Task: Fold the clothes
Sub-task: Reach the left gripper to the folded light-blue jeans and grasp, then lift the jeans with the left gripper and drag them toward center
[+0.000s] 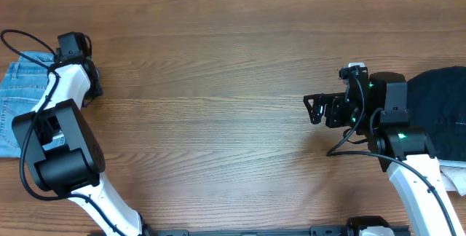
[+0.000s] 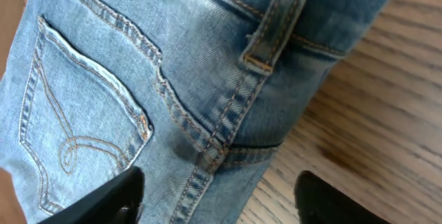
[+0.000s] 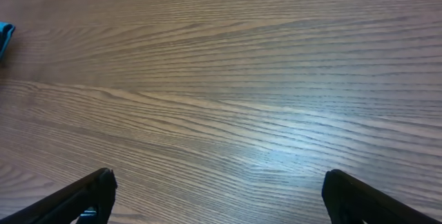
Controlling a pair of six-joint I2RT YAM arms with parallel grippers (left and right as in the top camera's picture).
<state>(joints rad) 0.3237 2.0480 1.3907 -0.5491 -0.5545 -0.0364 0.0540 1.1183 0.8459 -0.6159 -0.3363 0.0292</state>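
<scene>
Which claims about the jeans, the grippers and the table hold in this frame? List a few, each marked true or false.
1. The left gripper is at the edge of the jeans, jaws apart. True.
2. The right gripper holds the jeans. False: it is open over bare table.
3. A back pocket of the jeans faces up. True.
4. A dark garment lies mid-table. False: it lies at the right end, behind the right arm.

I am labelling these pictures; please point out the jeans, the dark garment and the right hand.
jeans [image 2: 83, 106]: left wrist view, on the back pocket.
dark garment [image 1: 444, 105]: overhead view, its visible middle.
right hand [image 1: 311, 110]: overhead view, midway between its fingertips.
</scene>
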